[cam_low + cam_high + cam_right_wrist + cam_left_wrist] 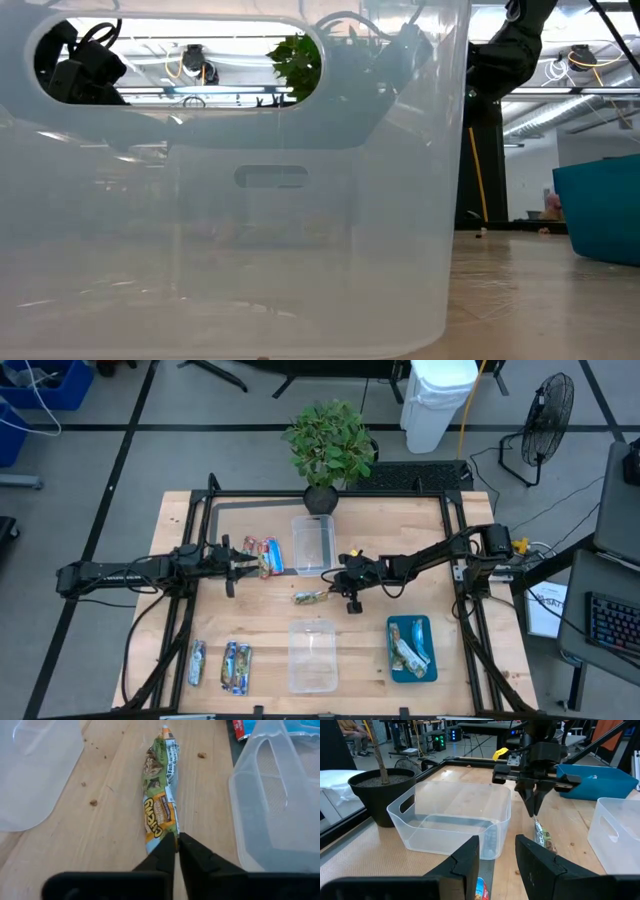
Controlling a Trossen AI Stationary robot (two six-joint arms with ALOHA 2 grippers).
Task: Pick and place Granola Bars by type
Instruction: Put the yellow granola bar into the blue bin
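The right tool [177,842] is clenched on the near end of a green-gold bar [161,790], its two dark fingers pinched together over the wrapper's edge; the bar lies flat on the wooden counter [110,820], stretching away from the fingertips, with crumbs scattered around it. In the high view this right tool [340,588] sits near the middle of the counter, with the green-gold bar [311,597] in the gap between the two clear tubs: the far tub [313,544] just beyond it and the near tub [312,655] closer to the front edge. From the left wrist view the right tool [535,810] points steeply down onto the bar [543,838], beside the far tub [455,820]. The left tool [496,862] stands released, fingers parted with nothing between them, hovering on the left side of the far tub above the red-blue bars [265,554], which lie just beside that tub. Three more bars, blue-white ones [222,665], rest side by side near the front left corner of the counter. The teal tray [411,647] at the front right holds a few bars [408,653] in green and silvery wrappers. A potted plant [328,448] stands at the far edge of the counter, behind the far tub.
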